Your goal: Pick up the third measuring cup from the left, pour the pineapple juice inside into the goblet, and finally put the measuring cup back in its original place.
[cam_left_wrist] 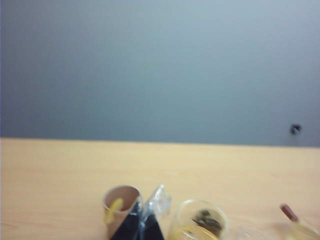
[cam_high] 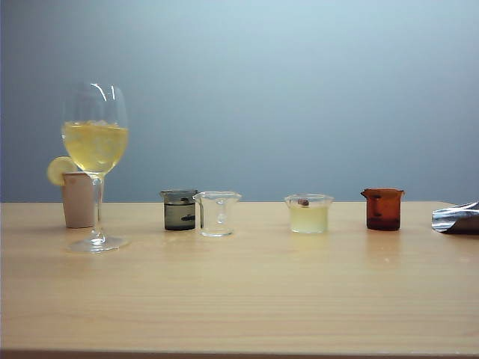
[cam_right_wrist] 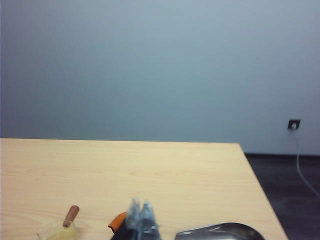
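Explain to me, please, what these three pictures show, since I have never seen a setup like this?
A two-armed robot films a wooden table. One camera faces the table; one sits on each wrist. On the table stand a goblet holding yellow drink, a beige cup with lemon, then four small cups: dark, clear, the third measuring cup with pale pineapple juice, and an amber one. The left gripper and right gripper show only their tips, look shut and hold nothing.

A beige cup (cam_high: 78, 200) with lemon slice (cam_high: 58, 170), smoky-grey beaker (cam_high: 179, 210), amber beaker (cam_high: 383, 209).
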Available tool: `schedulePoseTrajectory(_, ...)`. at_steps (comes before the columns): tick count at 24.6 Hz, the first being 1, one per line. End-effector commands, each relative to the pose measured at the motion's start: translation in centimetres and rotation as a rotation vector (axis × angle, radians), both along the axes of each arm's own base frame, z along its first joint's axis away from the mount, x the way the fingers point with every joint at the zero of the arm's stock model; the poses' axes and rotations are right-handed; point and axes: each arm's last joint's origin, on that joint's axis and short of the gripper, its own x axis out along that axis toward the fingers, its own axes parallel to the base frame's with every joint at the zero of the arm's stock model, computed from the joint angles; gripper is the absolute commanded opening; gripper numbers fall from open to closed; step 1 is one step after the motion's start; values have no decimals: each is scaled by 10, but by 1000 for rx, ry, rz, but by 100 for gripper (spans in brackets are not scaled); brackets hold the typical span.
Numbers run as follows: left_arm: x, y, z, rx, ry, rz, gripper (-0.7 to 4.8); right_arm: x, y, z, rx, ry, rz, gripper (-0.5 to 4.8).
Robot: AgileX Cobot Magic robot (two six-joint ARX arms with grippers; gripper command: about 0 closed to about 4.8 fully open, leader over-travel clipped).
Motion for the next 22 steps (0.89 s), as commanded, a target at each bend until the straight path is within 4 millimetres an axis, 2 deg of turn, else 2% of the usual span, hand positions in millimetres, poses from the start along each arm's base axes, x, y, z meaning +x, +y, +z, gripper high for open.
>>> schedulePoseTrajectory(1,8,-2,10,-34,38,-51,-5,12,3,4,21,-39,42,-2)
schedulePoseTrajectory(5,15,-7,16,-41,62,-86,-5,39,27,-7,21,32,125,-2)
schedulePoseTrajectory(11,15,-13,13,-37,93,-134,-5,75,94,-43,-14,159,144,-2)
schedulePoseTrajectory(14,15,-13,13,-38,92,-135,-5,96,133,-74,17,163,155,-2)
schedulePoseTrajectory(15,15,-13,13,-38,91,-137,-5,100,139,-81,20,164,142,-2)
schedulePoseTrajectory(17,15,-13,13,-38,91,-136,-5,112,161,-110,26,166,125,-2)
schedulePoseTrajectory(19,15,-13,13,-38,92,-138,-5,119,174,-134,21,171,132,-2)
schedulePoseTrajectory(22,15,-13,13,-38,93,-137,-5,128,181,-162,93,189,135,-2)
